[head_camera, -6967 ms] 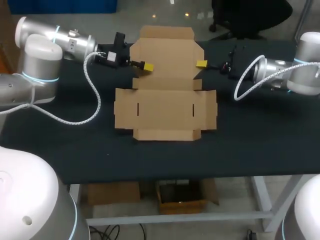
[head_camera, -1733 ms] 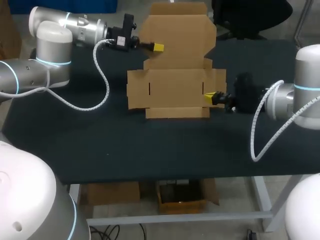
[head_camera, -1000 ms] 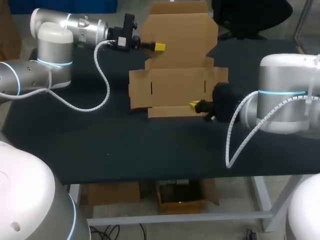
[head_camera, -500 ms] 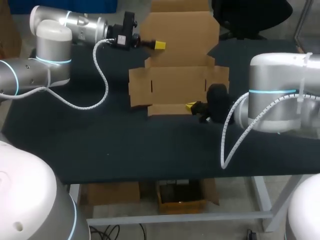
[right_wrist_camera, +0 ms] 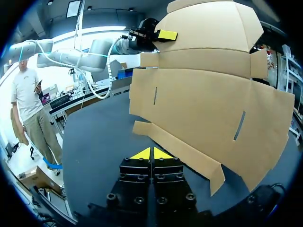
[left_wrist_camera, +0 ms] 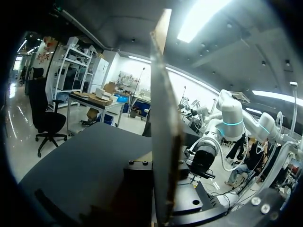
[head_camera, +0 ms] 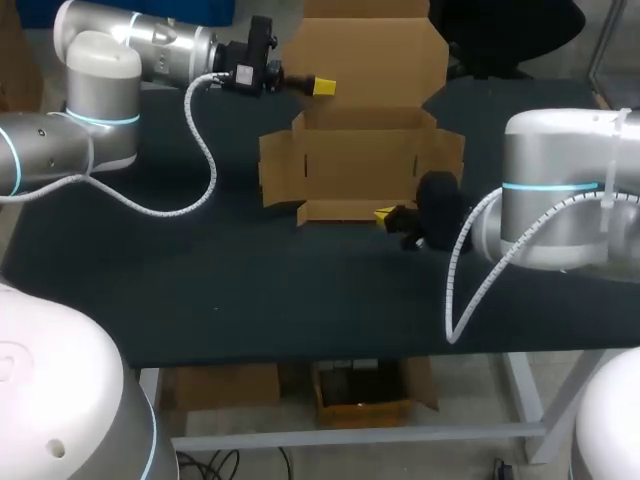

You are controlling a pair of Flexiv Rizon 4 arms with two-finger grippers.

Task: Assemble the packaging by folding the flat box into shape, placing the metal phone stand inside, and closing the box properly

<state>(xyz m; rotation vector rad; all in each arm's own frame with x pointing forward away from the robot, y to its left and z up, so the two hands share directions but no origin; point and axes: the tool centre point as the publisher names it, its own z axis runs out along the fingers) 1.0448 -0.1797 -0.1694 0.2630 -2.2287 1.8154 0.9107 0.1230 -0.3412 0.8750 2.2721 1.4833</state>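
Evidently the folding step was in hand: the box [head_camera: 360, 165] was only partly formed and held up off the table [head_camera: 250, 290], with its base tilted up along with its rear panel [head_camera: 365, 45]. The left gripper [head_camera: 322, 87] held that panel at the edge nearer the left arm. In the left wrist view the cardboard stood edge-on between the fingers, which were judged to be clamped on it from both sides (the yellow tips themselves were hidden there). The right gripper [right_wrist_camera: 151, 152] sat low at the box's near right corner, its fingers pressed together with nothing between them. Its tips pointed at the front flap [right_wrist_camera: 180, 151] and lay just beside its edge; whether they touched the flap could not be determined. The box was still only partly formed and no tab was seated in a slot, so the task was assessed as being at an early stage. The stand was not seen in any view, and placing it and closing the box remained outstanding. The next move was judged to call for the closed right tips to go under or against the front flap and lever it up along its crease. The left grip would need to hold the rear panel as the anchor while this was done. The risk noted was the light cardboard shifting rather than bending at the fold.
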